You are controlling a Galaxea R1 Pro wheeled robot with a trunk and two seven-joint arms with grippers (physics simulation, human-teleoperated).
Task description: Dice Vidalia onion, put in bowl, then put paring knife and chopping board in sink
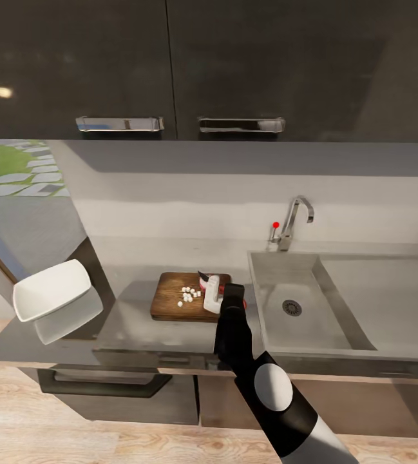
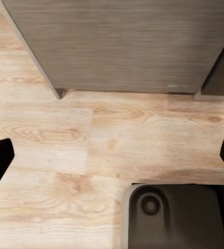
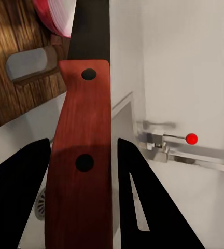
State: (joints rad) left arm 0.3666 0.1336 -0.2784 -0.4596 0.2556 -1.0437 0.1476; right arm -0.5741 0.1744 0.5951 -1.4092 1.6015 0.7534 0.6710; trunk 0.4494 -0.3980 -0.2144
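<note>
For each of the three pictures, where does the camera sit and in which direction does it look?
Head view: from the robot's head, looking down over the countertop; the right arm reaches to the chopping board.
Left wrist view: on the left arm, facing the wooden floor; the left gripper has dark fingertips at both edges.
Right wrist view: on the right arm, looking along the paring knife held in the right gripper.
Shared: head and right wrist views both show the board and the tap.

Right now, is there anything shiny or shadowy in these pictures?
Head view: a small bright glare spot on the dark cupboard doors, and a soft shadow band on the wall beneath them. Right wrist view: the knife handle is sharp, but the chopping board behind looks blurry. Left wrist view: even light on the wooden floor.
</note>
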